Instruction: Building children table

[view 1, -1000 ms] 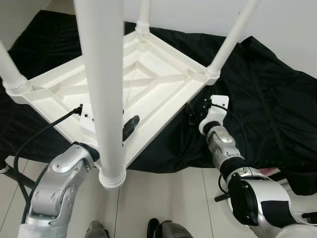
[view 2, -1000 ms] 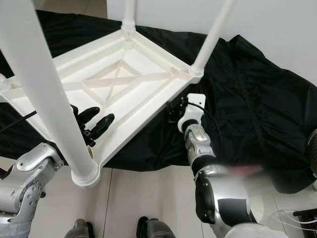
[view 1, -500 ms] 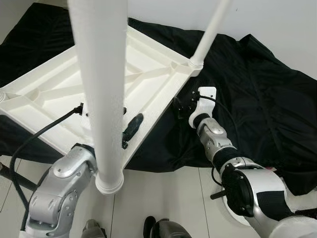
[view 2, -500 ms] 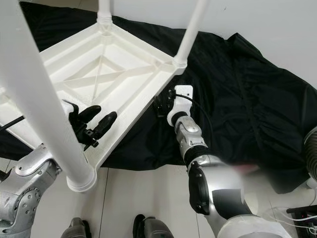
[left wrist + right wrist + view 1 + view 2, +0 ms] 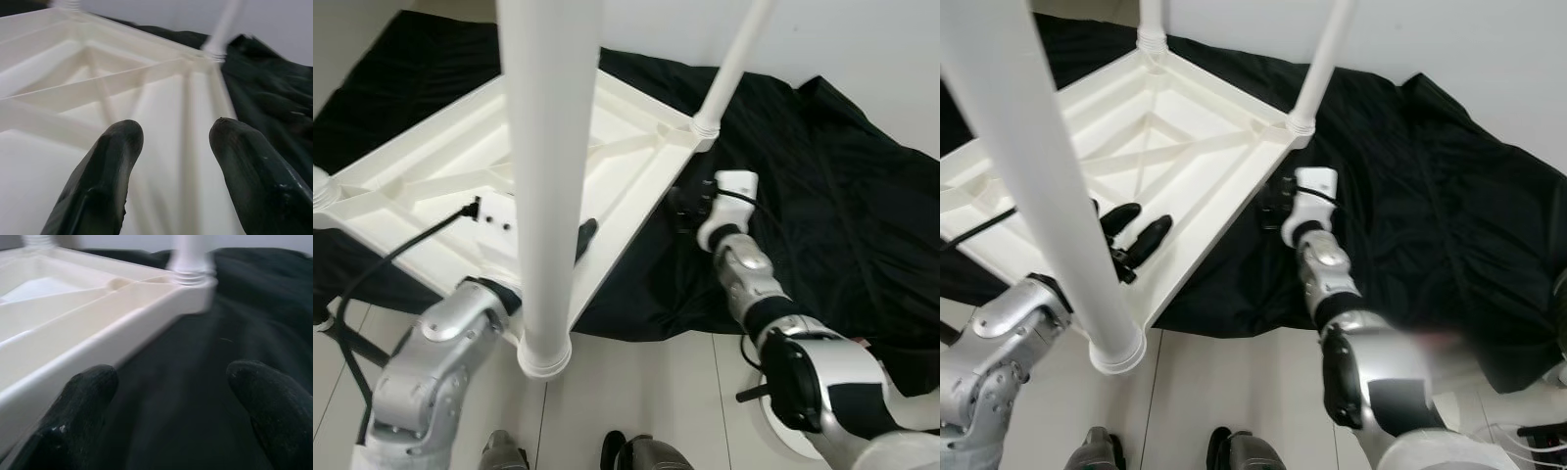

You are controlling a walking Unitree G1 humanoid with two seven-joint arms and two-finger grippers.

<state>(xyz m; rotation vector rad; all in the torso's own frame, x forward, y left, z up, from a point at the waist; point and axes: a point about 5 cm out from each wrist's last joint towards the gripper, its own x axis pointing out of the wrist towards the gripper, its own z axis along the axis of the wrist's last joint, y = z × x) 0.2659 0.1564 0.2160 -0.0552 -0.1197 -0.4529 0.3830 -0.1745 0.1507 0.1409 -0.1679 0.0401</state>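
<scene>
The white table (image 5: 1175, 147) lies upside down on the black cloth (image 5: 1430, 196), legs up. My left gripper (image 5: 1133, 235) hovers spread over its underside; my right gripper (image 5: 166, 406), fingers apart and empty, sits just beside its right edge.

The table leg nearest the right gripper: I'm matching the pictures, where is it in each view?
Left eye view: table leg, upper middle, slanting up from the tabletop corner.
Right eye view: upper middle too.
Left wrist view: blurred, at the far corner.
Right wrist view: its ribbed base, blurred.
Shared landmark: black cloth beside it.
</scene>
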